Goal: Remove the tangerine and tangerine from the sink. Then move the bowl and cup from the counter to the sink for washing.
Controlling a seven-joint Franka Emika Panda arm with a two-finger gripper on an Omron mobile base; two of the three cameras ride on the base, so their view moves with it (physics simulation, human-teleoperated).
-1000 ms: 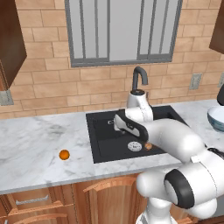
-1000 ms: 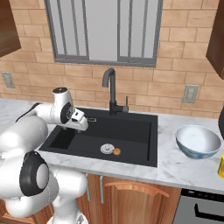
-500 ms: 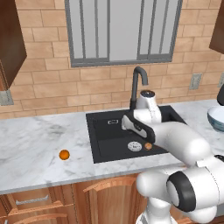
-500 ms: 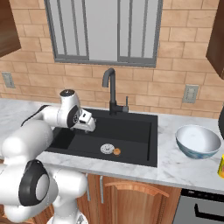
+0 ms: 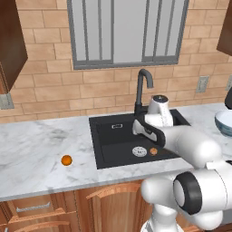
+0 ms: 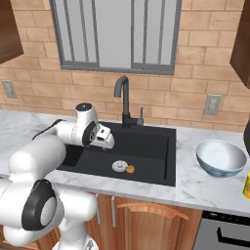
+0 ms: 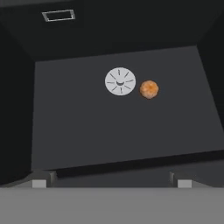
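Hand view: the gripper (image 7: 111, 183), jaws spread and empty, has swung rightward over the sink (image 7: 109, 118); its fingertips (image 7: 39, 183) show at the bottom, the tangerine (image 7: 149, 89) ahead.

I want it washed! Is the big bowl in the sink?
No. The bowl sits on the counter, right of the sink.

I'm seeing even, flat rendered light on both base views; the black rectangular sink basin (image 7: 122, 122) is reading dim, everything slightly soft, no glare.
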